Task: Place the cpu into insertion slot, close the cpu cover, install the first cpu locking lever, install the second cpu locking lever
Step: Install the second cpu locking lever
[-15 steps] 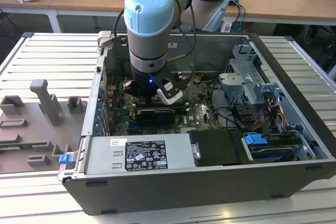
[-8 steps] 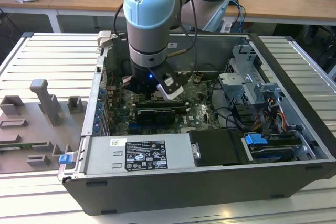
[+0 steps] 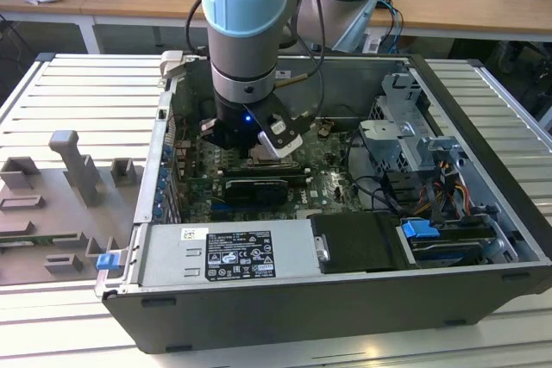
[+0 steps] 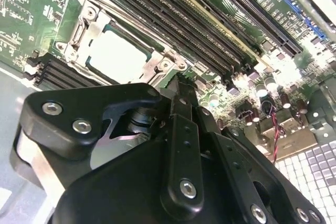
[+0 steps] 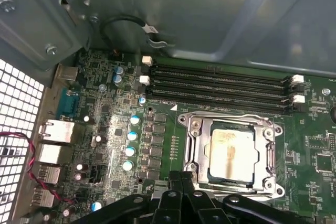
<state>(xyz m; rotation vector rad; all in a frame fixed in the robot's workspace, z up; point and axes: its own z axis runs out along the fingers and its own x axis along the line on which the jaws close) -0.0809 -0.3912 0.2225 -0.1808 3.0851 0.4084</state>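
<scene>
The cpu (image 5: 231,150) shows its pale metal top, lying flat in the insertion slot (image 5: 184,118) on the green motherboard. The silvery cpu cover (image 5: 195,148) is down around it, and the chip shows through its window. In the second wrist view the cpu (image 4: 116,51) and cover (image 4: 157,65) lie just beyond the fingertips. My gripper (image 5: 181,178) hangs low over the board beside the socket's edge, shut with nothing between its fingers. The gripper (image 3: 259,140) stands inside the open computer case. I cannot tell how the locking levers sit.
Long black memory slots (image 5: 220,85) run along the socket's far side, close to the case wall. A power supply (image 3: 228,252) and drive cage (image 3: 405,135) crowd the case. Grey fixtures (image 3: 73,170) sit on the table at the exterior view's left. A red-black wire (image 5: 21,150) runs near the rear ports.
</scene>
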